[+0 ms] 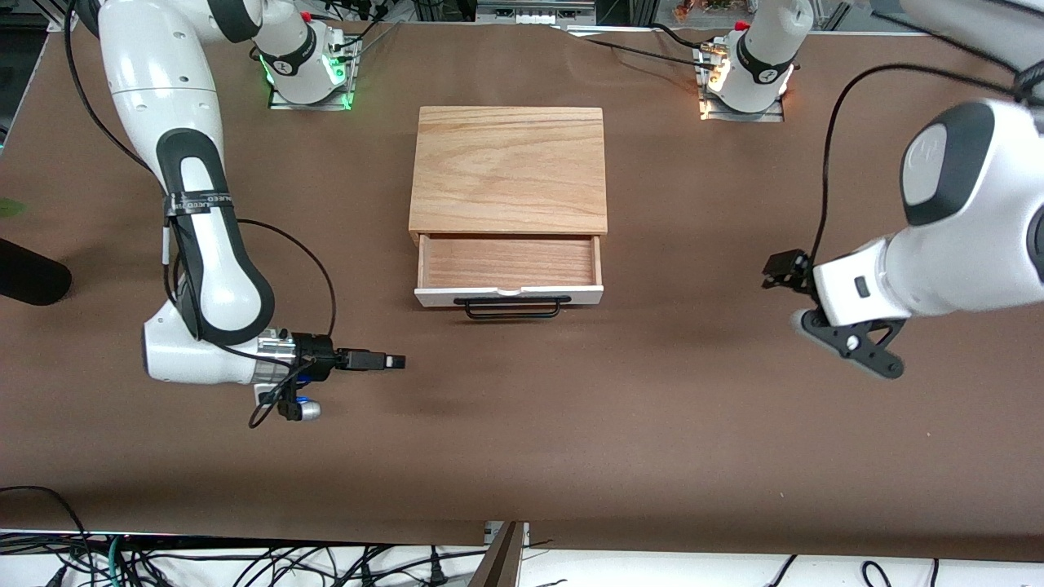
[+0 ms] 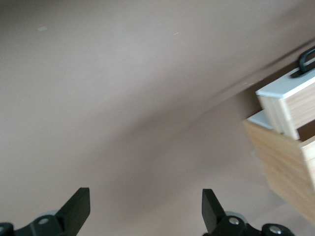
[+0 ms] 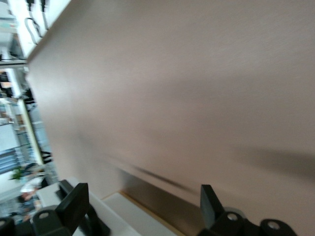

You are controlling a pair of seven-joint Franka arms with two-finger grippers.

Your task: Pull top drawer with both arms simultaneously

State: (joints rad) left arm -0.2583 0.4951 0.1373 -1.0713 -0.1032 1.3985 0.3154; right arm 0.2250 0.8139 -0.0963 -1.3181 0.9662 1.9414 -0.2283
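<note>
Top drawer (image 1: 509, 265) stands pulled out of the wooden box (image 1: 509, 169) mid-counter (image 1: 652, 424), handle (image 1: 512, 306) free. I read the pull as done: left end effector (image 2: 142, 209) and right end effector (image 1: 395, 361) both released, empty, parked well apart from it.

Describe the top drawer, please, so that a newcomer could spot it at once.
Midway along the brown table stands a light wooden box. The top drawer juts from its front, pulled open. Its white front panel and black bar handle set it apart from the plain wood above.
</note>
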